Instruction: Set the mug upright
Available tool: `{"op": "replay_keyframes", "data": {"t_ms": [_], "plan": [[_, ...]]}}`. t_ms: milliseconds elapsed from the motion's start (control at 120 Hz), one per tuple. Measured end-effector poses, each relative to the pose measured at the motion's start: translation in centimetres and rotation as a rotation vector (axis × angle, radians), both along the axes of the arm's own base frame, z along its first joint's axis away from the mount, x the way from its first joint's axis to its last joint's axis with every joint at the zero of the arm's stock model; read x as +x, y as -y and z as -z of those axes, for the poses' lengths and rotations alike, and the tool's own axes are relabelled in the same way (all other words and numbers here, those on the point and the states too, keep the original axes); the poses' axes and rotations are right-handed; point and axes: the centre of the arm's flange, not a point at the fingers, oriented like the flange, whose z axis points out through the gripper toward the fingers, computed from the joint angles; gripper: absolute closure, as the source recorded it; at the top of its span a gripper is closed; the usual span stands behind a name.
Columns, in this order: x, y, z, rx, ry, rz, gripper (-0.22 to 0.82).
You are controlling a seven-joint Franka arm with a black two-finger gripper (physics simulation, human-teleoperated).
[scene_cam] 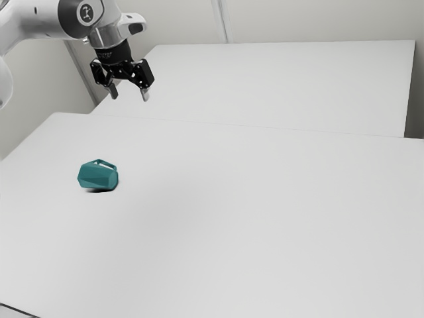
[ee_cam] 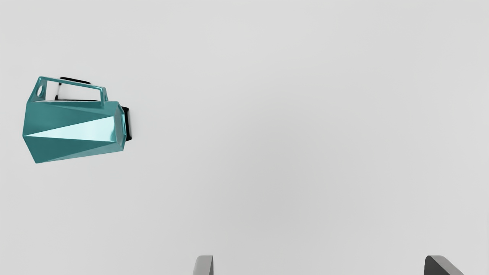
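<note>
One teal mug (scene_cam: 98,175) on its side, white table (scene_cam: 218,225), pale wall (scene_cam: 318,20), gripper (scene_cam: 129,97) fingers apart

Bright, even light over pale counter (scene_cam: 265,225); whitish glare on one facet of teal mug (ee_cam: 80,130); small black shadow (ee_cam: 129,124) beside it; faint grey shading on counter.
</note>
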Motion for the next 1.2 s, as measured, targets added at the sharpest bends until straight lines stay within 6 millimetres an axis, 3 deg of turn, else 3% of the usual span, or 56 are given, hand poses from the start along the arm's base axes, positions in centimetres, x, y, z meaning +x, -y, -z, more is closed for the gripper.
{"op": "replay_keyframes", "data": {"t_ms": [358,542,733,1025,1100,1200], "plan": [[-0.5,-0.2,-0.3,0.000,0.006,-0.001,0.00],[-2.9,-3.0,-0.7,-0.002,0.005,-0.053,0.00],[-4.3,-6.4,2.8,-0.030,-0.030,-0.124,0.00],[-3.5,-12.6,7.8,-0.126,-0.061,-0.216,0.00],[-3.6,-15.8,9.0,-0.169,-0.055,-0.228,0.00],[-4.7,-21.8,10.9,-0.225,-0.052,-0.274,0.00]]}}
